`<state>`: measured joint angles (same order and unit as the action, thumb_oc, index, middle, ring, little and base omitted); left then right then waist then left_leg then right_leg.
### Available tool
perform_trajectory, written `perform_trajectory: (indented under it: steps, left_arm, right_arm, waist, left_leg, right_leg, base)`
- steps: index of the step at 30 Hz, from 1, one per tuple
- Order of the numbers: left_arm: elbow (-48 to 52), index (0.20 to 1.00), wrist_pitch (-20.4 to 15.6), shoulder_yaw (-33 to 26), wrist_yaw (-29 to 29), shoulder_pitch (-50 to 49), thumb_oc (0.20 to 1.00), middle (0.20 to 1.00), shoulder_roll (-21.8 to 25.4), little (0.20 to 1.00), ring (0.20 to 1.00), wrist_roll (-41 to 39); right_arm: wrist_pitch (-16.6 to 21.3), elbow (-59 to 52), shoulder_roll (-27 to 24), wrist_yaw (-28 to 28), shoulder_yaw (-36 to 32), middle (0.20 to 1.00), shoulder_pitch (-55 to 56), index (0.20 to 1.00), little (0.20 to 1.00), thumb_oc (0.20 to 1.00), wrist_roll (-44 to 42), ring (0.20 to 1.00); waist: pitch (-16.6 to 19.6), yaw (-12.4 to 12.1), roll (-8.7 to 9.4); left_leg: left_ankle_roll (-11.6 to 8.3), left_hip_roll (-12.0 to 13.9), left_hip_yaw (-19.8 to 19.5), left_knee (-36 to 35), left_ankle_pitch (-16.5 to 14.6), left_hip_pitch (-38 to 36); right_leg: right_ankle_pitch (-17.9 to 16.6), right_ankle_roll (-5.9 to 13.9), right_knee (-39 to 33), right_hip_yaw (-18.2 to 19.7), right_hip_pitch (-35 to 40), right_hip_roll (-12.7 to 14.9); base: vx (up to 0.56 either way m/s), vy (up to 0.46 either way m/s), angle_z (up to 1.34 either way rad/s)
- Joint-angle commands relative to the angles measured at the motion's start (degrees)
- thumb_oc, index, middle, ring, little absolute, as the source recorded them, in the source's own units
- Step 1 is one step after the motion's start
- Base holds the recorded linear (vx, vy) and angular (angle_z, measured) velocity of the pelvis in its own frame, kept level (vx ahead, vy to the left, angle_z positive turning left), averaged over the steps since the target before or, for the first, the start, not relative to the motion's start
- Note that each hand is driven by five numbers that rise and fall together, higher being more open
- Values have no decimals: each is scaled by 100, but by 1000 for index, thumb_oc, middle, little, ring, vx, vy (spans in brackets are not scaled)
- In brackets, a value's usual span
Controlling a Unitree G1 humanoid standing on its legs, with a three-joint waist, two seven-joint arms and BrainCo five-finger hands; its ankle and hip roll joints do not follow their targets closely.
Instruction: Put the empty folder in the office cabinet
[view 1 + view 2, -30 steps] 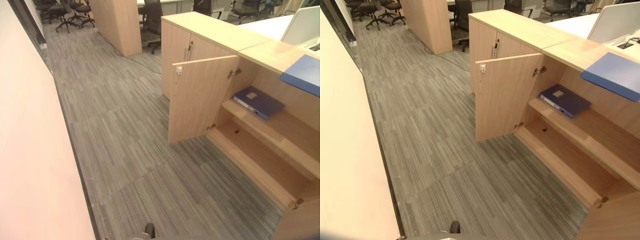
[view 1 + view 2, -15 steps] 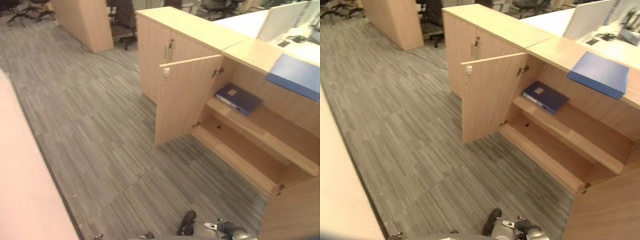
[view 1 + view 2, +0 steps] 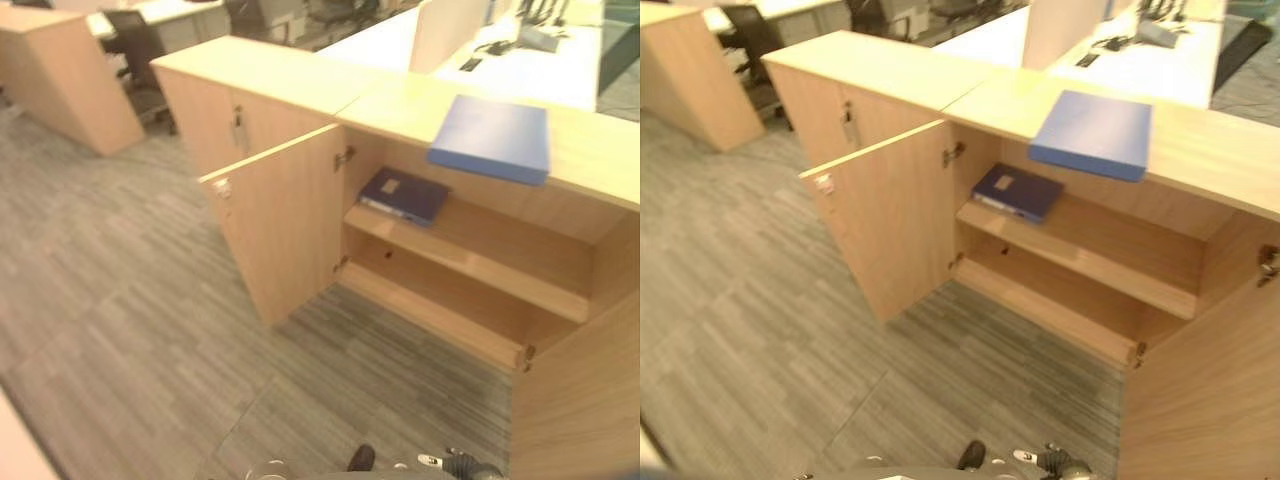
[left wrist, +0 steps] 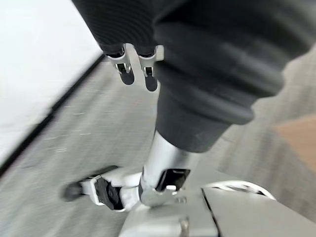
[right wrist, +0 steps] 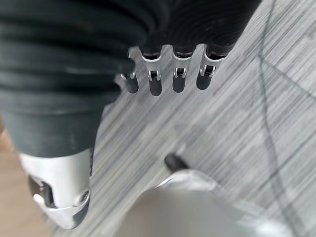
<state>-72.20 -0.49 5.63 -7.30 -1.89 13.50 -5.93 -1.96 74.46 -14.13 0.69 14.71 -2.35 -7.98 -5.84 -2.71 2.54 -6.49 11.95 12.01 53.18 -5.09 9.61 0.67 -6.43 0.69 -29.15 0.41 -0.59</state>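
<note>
A light blue folder [image 3: 490, 138] lies flat on top of the wooden office cabinet [image 3: 420, 105]. Below it the cabinet stands open, its left door [image 3: 275, 225] swung out over the carpet. A dark blue folder [image 3: 1017, 190] lies on the upper shelf [image 3: 470, 262], at its left end; the lower shelf is bare. My left hand [image 4: 148, 74] hangs over the carpet with relaxed fingers and holds nothing. My right hand [image 5: 155, 81] hangs the same way, fingers straight, nothing in it. Both hands are low and well short of the cabinet.
The cabinet's right door [image 3: 575, 400] stands open at the lower right. A closed cabinet unit [image 3: 235, 115] adjoins on the left. White desks with a divider [image 3: 450, 30] lie behind, a black office chair [image 3: 135, 50] and another wooden unit [image 3: 60, 85] at the far left. Grey carpet [image 3: 130, 330] covers the floor.
The camera has swung right: the pale wall has almost left the view and the open cabinet sits in the middle, with the light blue folder on top in full view. Nothing itself has moved.
</note>
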Motion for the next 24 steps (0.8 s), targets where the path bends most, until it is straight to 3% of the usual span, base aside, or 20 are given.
perform_trajectory:
  steps: [1,2,3,5,6,9,13,16,19,24]
  left_arm:
    - [237,1000,-155,367,-39,198,1000,1000,-58,1000,1000,-79]
    - [238,1000,-154,369,-40,194,1000,1000,-57,1000,1000,-77]
    - [380,1000,-159,526,-58,214,1000,1000,10,1000,1000,131]
    - [489,1000,-135,948,-129,328,1000,1000,110,1000,1000,758]
    - [465,1000,-123,1273,-85,428,1000,1000,129,1000,1000,1176]
    - [505,1000,-153,1820,57,544,1000,1000,94,1000,1000,1796]
    - [969,1000,-317,2468,390,670,1000,1000,209,1000,1000,2399]
    - [2126,1000,-516,2837,771,723,1000,1000,612,1000,1000,2582]
    - [2744,1000,-576,2787,895,670,1000,1000,829,1000,1000,2415]
    - [3951,1000,-705,2261,1025,359,1000,1000,1003,1000,1000,1302]
  right_arm:
    - [65,50,-161,50,86,1000,-161,1000,1000,1000,-159,1000]
    - [65,50,-161,50,85,1000,-157,1000,1000,1000,-159,1000]
    - [76,63,-202,57,127,1000,-148,1000,1000,1000,-84,1000]
    - [62,75,-253,79,167,1000,-184,1000,1000,1000,23,1000]
    - [66,90,-291,90,186,1000,-228,1000,1000,1000,90,1000]
    - [61,177,-391,116,167,1000,-330,1000,1000,1000,227,1000]
    - [11,313,-443,74,122,1000,-320,1000,1000,1000,468,1000]
    - [-11,323,-458,2,117,1000,-348,1000,1000,1000,673,1000]
    - [-11,279,-434,-24,101,1000,-356,1000,1000,1000,693,1000]
    - [-15,169,-274,-31,45,1000,-324,1000,1000,1000,686,1000]
  waist:
    - [-425,-256,180]
    - [-427,-269,191]
    - [-428,-331,207]
    - [-415,-364,92]
    - [-412,-352,4]
    - [-295,-266,-184]
    - [-84,-64,-318]
    - [13,69,-433]
    - [42,80,-449]
    - [104,48,-444]
  left_leg:
    - [446,6,-7,-1733,310,117]
    - [454,-10,16,-1766,316,88]
    - [389,-122,-233,-2731,455,224]
    - [209,-226,-584,-4260,1032,174]
    - [175,-257,-703,-4629,1392,266]
    - [124,-430,-1039,-5098,1281,-41]
    - [231,-639,-847,-5361,1101,-526]
    - [421,-900,-673,-5613,910,-856]
    - [512,-1019,-591,-5705,823,-984]
    - [685,-1240,-474,-5798,650,-1163]
  right_leg:
    - [301,643,205,545,438,551]
    - [295,651,200,558,444,566]
    - [272,753,96,731,585,620]
    - [310,854,3,936,755,601]
    - [260,875,-23,987,787,593]
    - [290,1031,33,1265,850,704]
    - [217,1183,7,1459,846,939]
    - [127,1339,-24,1629,781,1127]
    - [76,1417,-12,1697,750,1215]
    - [-82,1570,84,1761,693,1421]
  base:
    - [225,96,-105]
    - [325,192,-117]
    - [254,203,-110]
    - [297,258,-73]
    - [214,233,-59]
    - [203,242,-67]
    - [213,253,-51]
    - [159,245,-31]
    - [87,158,-28]
    - [71,122,-20]
